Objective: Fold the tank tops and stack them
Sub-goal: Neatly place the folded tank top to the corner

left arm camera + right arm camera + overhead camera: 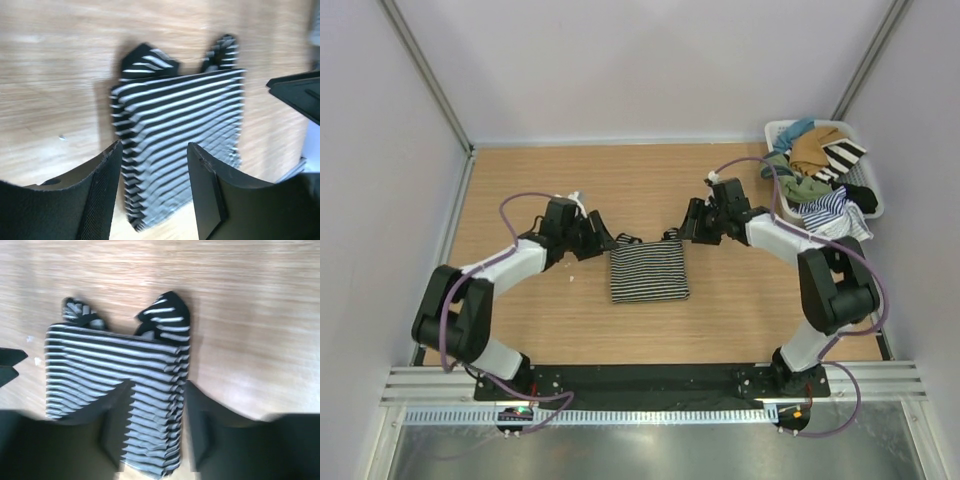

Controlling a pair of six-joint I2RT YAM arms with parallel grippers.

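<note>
The fine black-and-white tank top lies folded into a rough square in the middle of the table, its two straps poking out at the far edge. It also shows in the left wrist view and the right wrist view. My left gripper is open and empty, just above the top's far-left corner. My right gripper is open and empty over the far-right corner. The blue-and-white tank top hangs crumpled over the near side of the basket.
A white basket at the far right holds tan, green, teal and black clothes and a bold wide-striped cloth. The wooden table is walled on the left, back and right.
</note>
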